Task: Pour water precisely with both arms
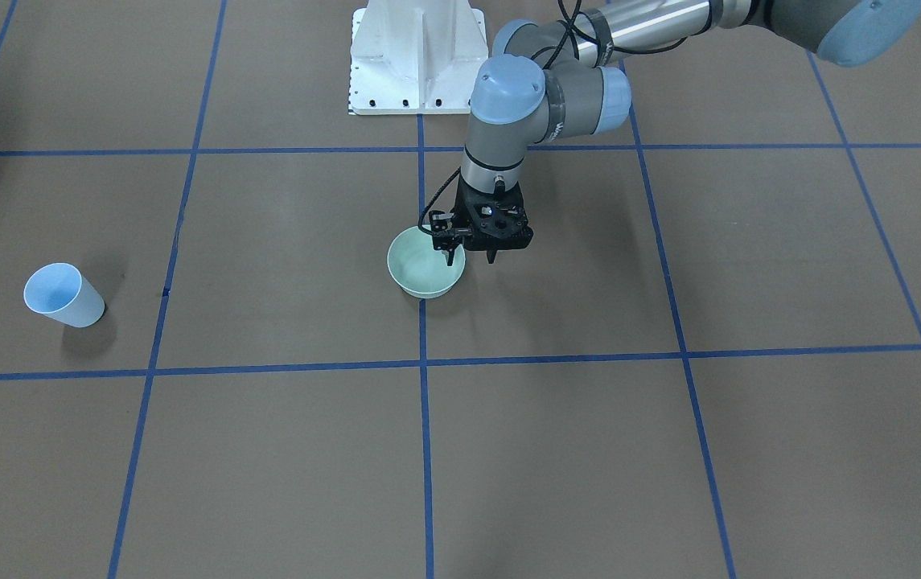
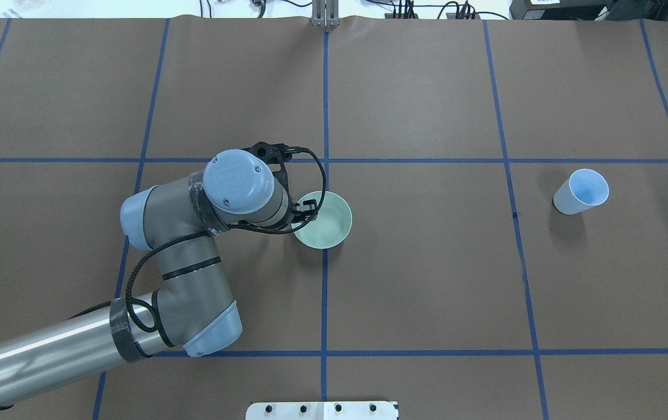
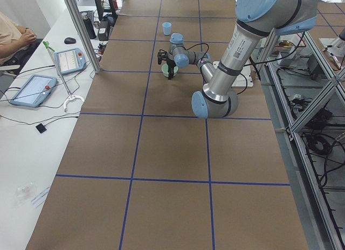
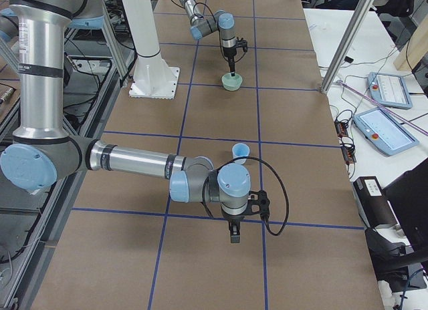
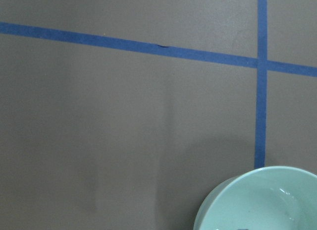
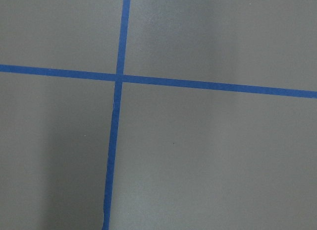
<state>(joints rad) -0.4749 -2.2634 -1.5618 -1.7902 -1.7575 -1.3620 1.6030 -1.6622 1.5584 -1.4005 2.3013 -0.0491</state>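
A mint-green bowl point(image 1: 425, 277) stands near the table's middle; it also shows in the overhead view point(image 2: 326, 224) and the left wrist view point(image 5: 262, 202). My left gripper point(image 1: 471, 257) hangs over the bowl's rim on my left side, open, with one finger inside the bowl and one outside. A pale blue cup point(image 1: 63, 295) stands upright far off on my right side point(image 2: 581, 191). My right gripper point(image 4: 234, 236) shows only in the exterior right view, well above bare table short of the cup point(image 4: 240, 151); I cannot tell if it is open. No water can be made out.
The white pedestal base point(image 1: 417, 56) stands at the robot's edge of the table. Blue tape lines point(image 2: 325, 291) grid the brown table. Side benches hold tablets point(image 3: 31, 90) and cables; a person point(image 3: 13, 37) sits at one.
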